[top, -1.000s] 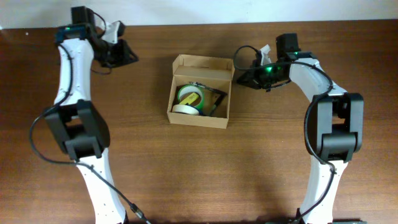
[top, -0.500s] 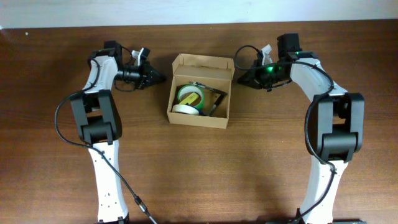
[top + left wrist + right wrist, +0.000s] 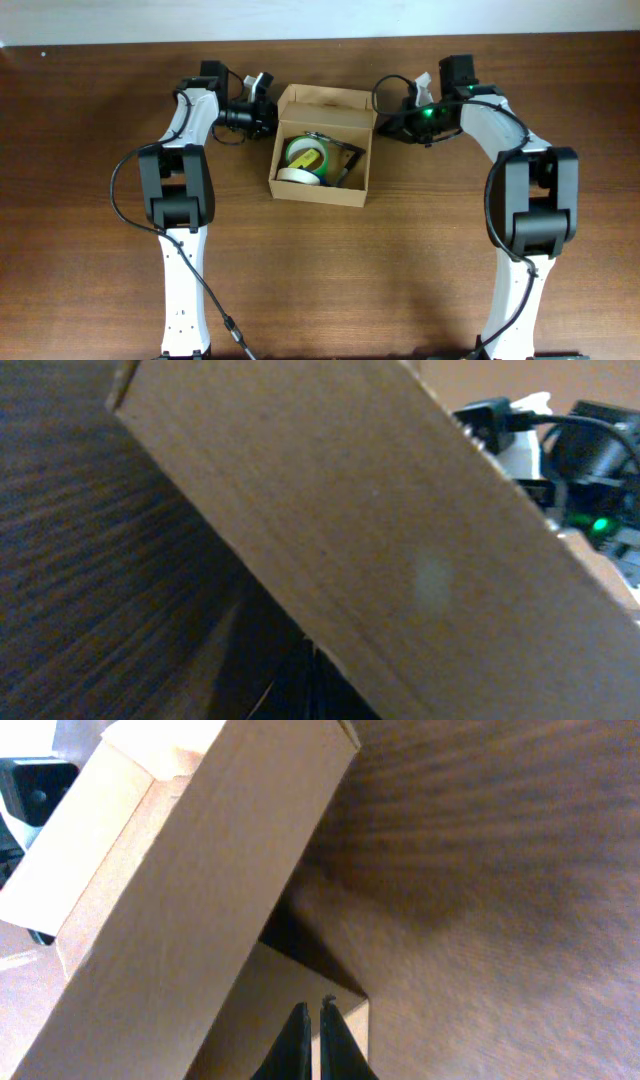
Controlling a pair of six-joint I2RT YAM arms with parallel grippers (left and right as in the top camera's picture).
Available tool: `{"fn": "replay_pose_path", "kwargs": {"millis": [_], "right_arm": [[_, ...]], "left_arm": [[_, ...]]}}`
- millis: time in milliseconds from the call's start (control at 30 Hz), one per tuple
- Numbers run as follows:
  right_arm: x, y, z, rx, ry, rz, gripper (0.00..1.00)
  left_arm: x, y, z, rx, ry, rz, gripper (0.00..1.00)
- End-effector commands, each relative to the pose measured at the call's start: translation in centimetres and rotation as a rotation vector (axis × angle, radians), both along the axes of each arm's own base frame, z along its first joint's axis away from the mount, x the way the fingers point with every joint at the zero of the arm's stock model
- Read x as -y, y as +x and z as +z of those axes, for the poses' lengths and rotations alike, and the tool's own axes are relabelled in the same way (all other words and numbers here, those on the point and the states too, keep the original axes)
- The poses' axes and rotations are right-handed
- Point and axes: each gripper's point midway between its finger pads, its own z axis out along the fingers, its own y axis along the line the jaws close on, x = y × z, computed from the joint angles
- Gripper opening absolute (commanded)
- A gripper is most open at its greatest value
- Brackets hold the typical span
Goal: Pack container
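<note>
One container [image 3: 322,190], lid flap open and folded up at the far side, sits mid-table [image 3: 400,270] between two arms. Inside I count two rolls: one green-yellow roll [image 3: 305,154] and one whitish roll [image 3: 296,175] touching it on the near side, plus one black item [image 3: 346,162] to their right, too small to identify. Left gripper [image 3: 262,112] is up against the box's far-left corner. Its wrist view is filled with cardboard wall [image 3: 330,530], but it's shut. Right gripper [image 3: 310,1032] is at the far-right corner, fingers pinched nearly together, nothing visible between them, tips over a cardboard flap [image 3: 290,990].
</note>
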Motion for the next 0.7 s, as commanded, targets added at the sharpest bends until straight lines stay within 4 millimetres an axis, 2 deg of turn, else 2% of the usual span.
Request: {"fn": "replay_pose_path", "kwargs": {"millis": [0,167,367,500,667], "right_arm": [[-1.9,0.7,0.6,0.055,0.056,0.044,0.04],[-2.8,1.8,2.2,0.147,0.127,0.075,0.04],[-4.5,2.6,6.3,0.307,0.303,0.178,0.04],[-5.1,2.6,8.6,0.342,0.367,0.220,0.04],[-5.5,2.9,10.2,0.329,0.366,0.212,0.04]], "left_arm": [[0.2,0.4,1.1,0.031,-0.120,-0.006,0.02],[0.5,0.8,3.0,0.092,-0.224,-0.023,0.02],[0.0,1.3,5.8,0.170,-0.341,-0.041,0.02],[-1.0,2.2,8.3,0.227,-0.349,-0.035,0.02],[-1.7,2.9,11.8,0.303,-0.322,-0.030,0.02]]}}
